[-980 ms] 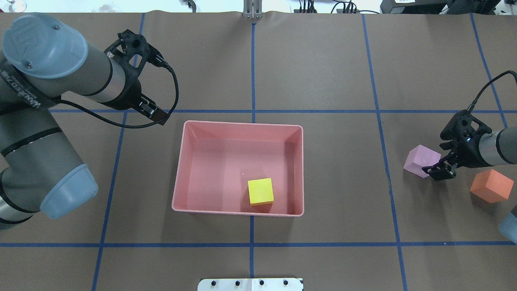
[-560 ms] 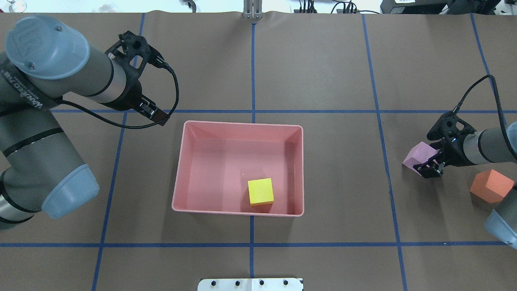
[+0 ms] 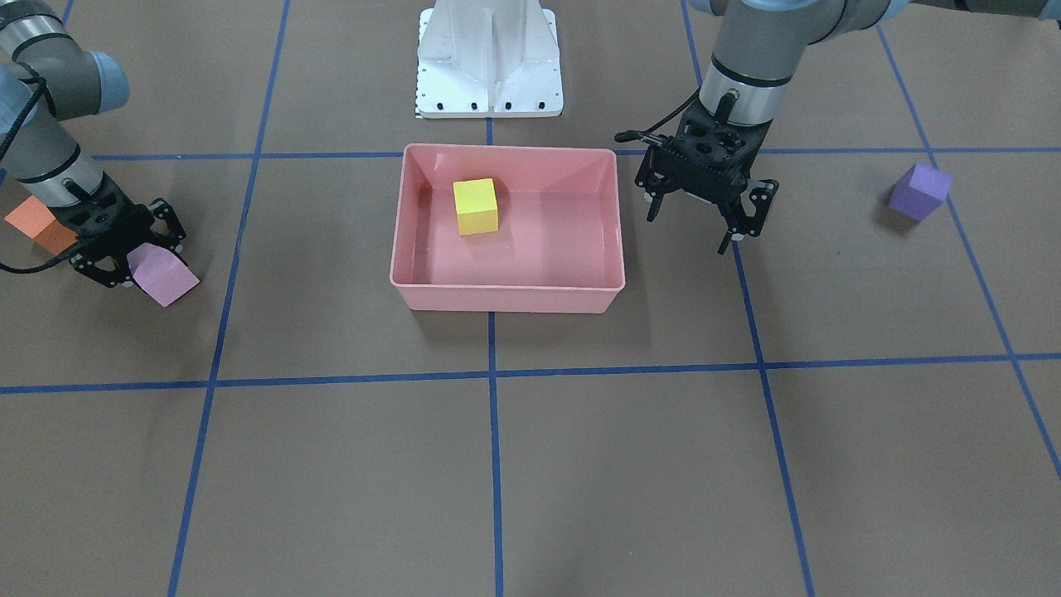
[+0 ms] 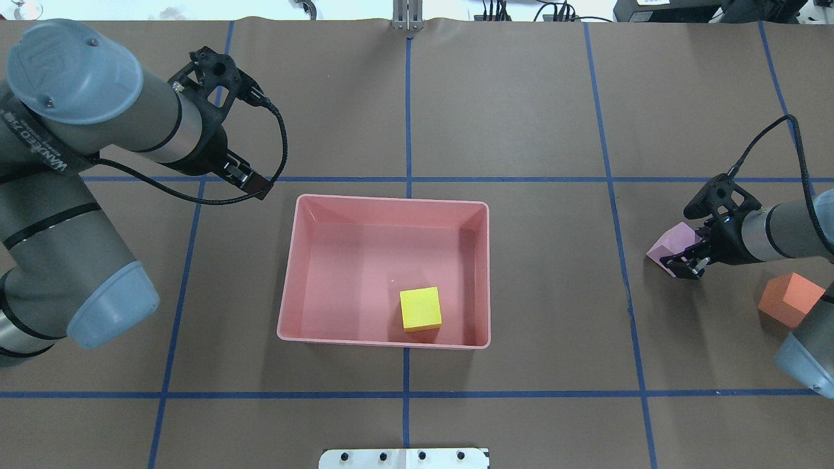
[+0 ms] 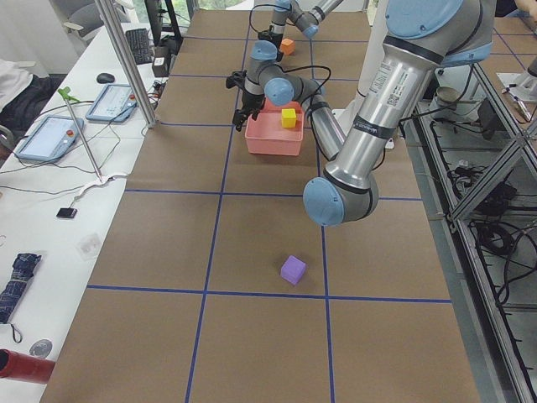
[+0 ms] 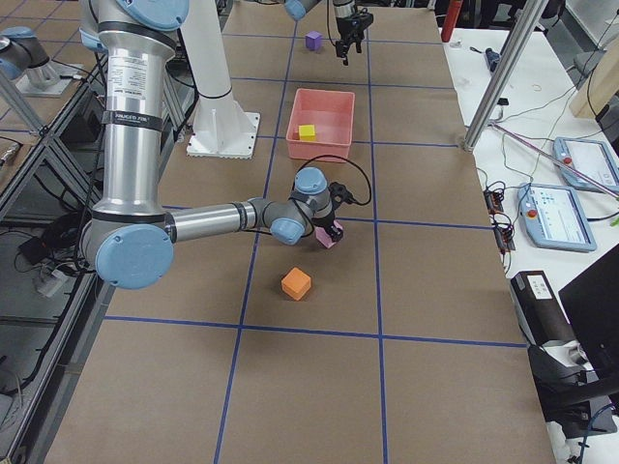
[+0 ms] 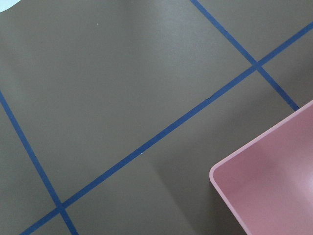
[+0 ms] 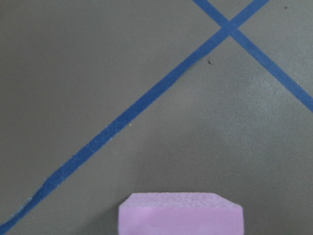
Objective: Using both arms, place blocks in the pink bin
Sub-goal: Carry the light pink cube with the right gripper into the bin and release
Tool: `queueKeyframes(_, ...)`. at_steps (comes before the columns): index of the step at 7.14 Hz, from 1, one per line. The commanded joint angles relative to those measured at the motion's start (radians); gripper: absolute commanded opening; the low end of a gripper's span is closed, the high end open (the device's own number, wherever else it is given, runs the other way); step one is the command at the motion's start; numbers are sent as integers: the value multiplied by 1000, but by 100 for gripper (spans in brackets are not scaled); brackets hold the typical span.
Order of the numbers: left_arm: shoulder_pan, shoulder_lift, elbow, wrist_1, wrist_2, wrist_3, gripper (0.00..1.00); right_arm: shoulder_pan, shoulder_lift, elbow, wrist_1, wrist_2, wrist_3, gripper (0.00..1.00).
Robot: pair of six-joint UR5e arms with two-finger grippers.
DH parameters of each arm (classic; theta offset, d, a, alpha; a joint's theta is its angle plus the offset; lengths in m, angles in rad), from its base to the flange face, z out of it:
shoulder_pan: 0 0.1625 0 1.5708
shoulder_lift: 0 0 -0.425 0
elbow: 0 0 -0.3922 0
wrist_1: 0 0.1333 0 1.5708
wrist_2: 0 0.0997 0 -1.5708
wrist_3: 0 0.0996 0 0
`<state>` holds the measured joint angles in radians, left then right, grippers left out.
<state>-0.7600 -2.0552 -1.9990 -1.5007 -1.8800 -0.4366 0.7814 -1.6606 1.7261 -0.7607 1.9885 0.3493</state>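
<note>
Exterior front-facing: four blocks (image 3: 475,206), one pink bin (image 3: 507,287)

Overhead view: lilac cube (image 4: 666,246) half hidden under the right gripper (image 4: 684,266) — whether it is gripped is not discernible. Orange cube (image 4: 785,298) partly covered by the right arm (image 4: 805,345). Wrist views crop the lilac cube and the pink bin (image 7: 274,191) at frame edges

pink bin (image 4: 384,197) open-topped, yellow block (image 4: 420,309) near one wall, orange block (image 4: 787,299) beside right arm (image 4: 782,231)
</note>
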Motion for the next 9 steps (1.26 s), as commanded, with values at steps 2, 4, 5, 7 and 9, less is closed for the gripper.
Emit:
queueKeyframes(2, -97, 50, 5, -9, -100, 150, 100, -1, 92, 166, -154, 42, 456, 4)
queueKeyframes(4, -198, 155, 6, -27, -169, 325, 100, -48, 285, 277, -453, 42, 671, 7)
queueKeyframes(5, -229, 229, 26, -135, -175, 340, 100, -72, 402, 318, -636, 35, 739, 10)
queueKeyframes(7, -324, 286, 191, -345, -311, 471, 100, -152, 643, 331, -947, -40, 885, 22)
queueKeyframes(9, -377, 326, 241, -386, -343, 559, 100, -313, 721, 282, -980, -285, 1021, 81)
